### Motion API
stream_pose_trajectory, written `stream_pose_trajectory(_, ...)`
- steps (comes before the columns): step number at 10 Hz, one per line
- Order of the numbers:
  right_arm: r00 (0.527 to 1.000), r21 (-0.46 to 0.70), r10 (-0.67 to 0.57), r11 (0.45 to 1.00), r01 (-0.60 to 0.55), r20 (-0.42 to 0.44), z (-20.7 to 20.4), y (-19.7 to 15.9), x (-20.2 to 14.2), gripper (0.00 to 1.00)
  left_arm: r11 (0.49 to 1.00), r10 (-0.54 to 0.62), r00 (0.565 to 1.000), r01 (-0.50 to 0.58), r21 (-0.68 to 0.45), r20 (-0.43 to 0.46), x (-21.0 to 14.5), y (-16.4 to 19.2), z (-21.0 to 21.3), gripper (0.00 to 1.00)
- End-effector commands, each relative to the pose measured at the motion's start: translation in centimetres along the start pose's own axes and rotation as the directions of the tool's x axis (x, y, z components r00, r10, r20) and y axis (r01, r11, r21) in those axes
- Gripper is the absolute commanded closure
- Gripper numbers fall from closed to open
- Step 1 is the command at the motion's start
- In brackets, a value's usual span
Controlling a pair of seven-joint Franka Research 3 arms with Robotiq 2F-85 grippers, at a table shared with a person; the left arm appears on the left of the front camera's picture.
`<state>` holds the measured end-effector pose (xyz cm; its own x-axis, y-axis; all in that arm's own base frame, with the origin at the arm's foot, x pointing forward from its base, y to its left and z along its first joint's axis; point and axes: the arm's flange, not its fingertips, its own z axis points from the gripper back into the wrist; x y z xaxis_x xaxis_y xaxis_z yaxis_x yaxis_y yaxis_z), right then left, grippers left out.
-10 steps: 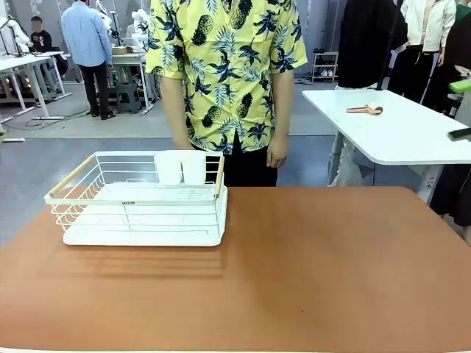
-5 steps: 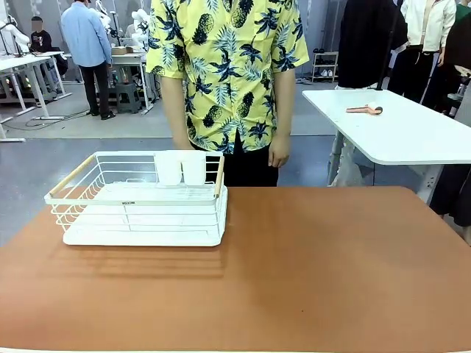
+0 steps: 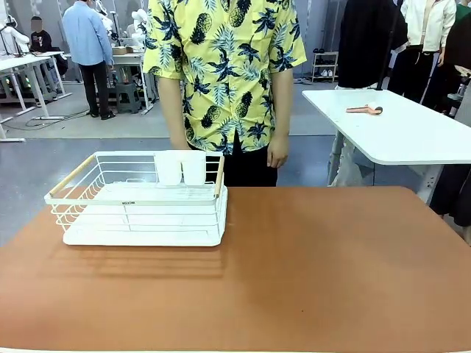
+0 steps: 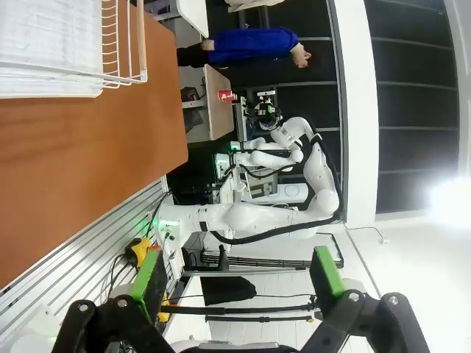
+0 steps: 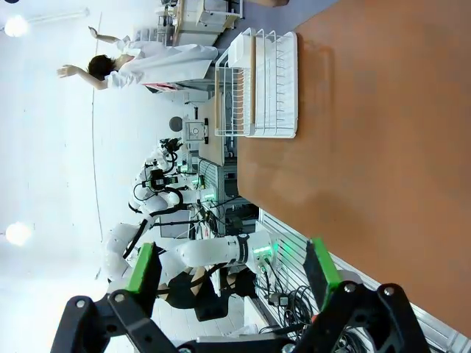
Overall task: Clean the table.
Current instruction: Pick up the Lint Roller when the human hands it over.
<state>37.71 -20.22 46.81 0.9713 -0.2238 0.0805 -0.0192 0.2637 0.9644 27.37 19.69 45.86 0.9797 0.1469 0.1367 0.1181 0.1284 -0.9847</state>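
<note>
Left tool (image 4: 239, 283): jaws spread wide, green pads (image 4: 150, 284) well apart, holding nothing (same story on the other arm). Right tool (image 5: 230, 273): jaws wide too, nothing gripped. Both hang well apart from the dish rack (image 3: 140, 202) and touch neither it nor the counter (image 3: 331, 272).

Counter: terracotta top, rounded corners, rack standing on it. From the rack the top runs on toward the robot's right and toward the near edge.

Rack: white wire on a white tray, with a wooden handle at each end. A white cup-shaped holder (image 3: 182, 168) hangs on its far wall.

A person (image 3: 224, 73) in a yellow pineapple-print shirt stands just behind the rack's right end, one hand (image 3: 277, 153) hanging loose past that corner.

Far right of the rack, well apart: a white counter (image 3: 397, 136) with a small orange item (image 3: 366, 109) on it (too small to identify).
</note>
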Motion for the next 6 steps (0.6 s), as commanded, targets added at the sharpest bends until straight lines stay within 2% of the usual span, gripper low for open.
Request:
stream_pose_trajectory(1,1.0,0.006,0.003,1.0,-0.003,0.009,0.45,0.03,-0.15,0.0,1.0,-0.001,1.0,0.001,0.001,0.007,-0.46,0.04,0.58,0.0)
stream_pose_trajectory(6,1.0,0.006,0.003,1.0,-0.003,0.009,0.45,0.03,-0.15,0.0,1.0,-0.001,1.0,0.001,0.001,0.007,-0.46,0.04,0.58,0.0)
